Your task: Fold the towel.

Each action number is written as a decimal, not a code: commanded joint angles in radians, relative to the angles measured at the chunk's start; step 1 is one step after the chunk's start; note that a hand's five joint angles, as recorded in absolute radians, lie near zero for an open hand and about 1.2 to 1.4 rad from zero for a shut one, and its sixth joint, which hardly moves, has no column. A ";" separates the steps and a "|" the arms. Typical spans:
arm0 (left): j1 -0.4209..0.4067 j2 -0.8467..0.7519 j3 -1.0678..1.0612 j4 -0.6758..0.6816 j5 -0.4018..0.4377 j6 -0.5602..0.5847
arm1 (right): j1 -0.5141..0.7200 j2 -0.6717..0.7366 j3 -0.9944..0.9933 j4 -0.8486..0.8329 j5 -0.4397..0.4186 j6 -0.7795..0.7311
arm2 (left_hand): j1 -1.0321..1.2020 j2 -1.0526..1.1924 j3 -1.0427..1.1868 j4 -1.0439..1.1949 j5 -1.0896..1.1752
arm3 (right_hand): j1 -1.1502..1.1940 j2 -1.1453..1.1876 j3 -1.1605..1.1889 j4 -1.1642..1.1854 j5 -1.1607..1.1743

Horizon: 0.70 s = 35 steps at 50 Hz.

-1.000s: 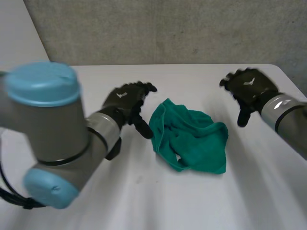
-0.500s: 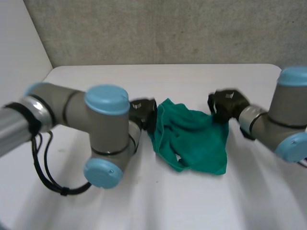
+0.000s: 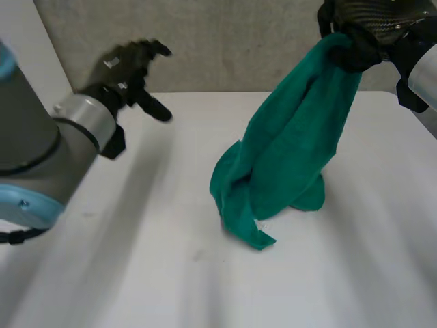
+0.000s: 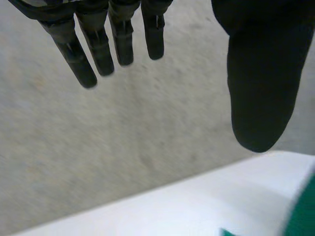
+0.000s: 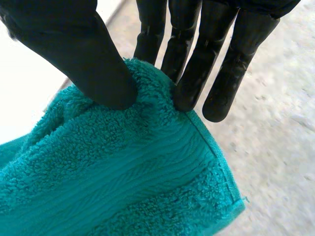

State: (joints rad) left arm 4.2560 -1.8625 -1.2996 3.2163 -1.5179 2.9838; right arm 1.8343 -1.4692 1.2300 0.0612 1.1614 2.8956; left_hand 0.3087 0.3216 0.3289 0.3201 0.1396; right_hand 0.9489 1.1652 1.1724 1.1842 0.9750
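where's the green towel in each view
Head view: green towel hangs from the right hand, lower end on the white table.
Left wrist view: a green sliver beyond the left hand thumb, over the table.
Right wrist view: pinched between thumb and fingers.
Shared landmark: the white table.

We see white worktop, matte, spreading from 3 through 6 to 9 o'clock. Far edge straight, its corner rounded toward 2 o'clock. We note grey rough-textured wall behind it at 12 o'clock. Paler plain panel at 10 o'clock. Light soft, even; we spot faint shading on worktop.
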 commanded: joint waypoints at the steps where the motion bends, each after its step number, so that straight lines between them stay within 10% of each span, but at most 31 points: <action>1: -0.088 -0.141 0.026 -0.010 0.018 -0.126 | 0.022 -0.095 0.048 0.034 -0.104 -0.105 | -0.060 -0.073 -0.080 -0.071 -0.065 | 0.447 0.231 0.224 0.212 0.247; 11: -0.117 -0.199 -0.010 -0.174 0.024 -0.561 | 0.026 -0.112 0.088 0.042 -0.089 -0.118 | -0.016 -0.029 -0.036 -0.027 -0.021 | 0.447 0.231 0.224 0.212 0.247; 26: -0.214 -0.359 -0.007 -0.171 -0.093 -0.569 | 0.026 -0.194 0.101 0.043 -0.052 -0.107 | 0.081 0.068 0.060 0.069 0.075 | 0.447 0.231 0.224 0.212 0.247; 32: -0.222 -0.461 0.075 -0.153 -0.131 -0.563 | 0.023 -0.198 0.129 0.042 -0.029 -0.108 | 1.086 1.073 1.065 1.074 1.080 | 0.447 0.231 0.224 0.212 0.247; 35: -0.216 -0.449 0.074 -0.151 -0.134 -0.557 | 0.011 -0.191 0.140 0.052 -0.026 -0.114 | 1.088 1.075 1.067 1.076 1.082 | 0.447 0.231 0.224 0.212 0.247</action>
State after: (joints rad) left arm 4.0330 -2.2887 -1.2587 3.0590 -1.6380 2.4187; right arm 1.8600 -1.6725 1.3457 0.1022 1.1226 2.7890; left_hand 0.9982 0.9697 0.9654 0.9711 0.7887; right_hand 0.9489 1.1652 1.1724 1.1882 0.9750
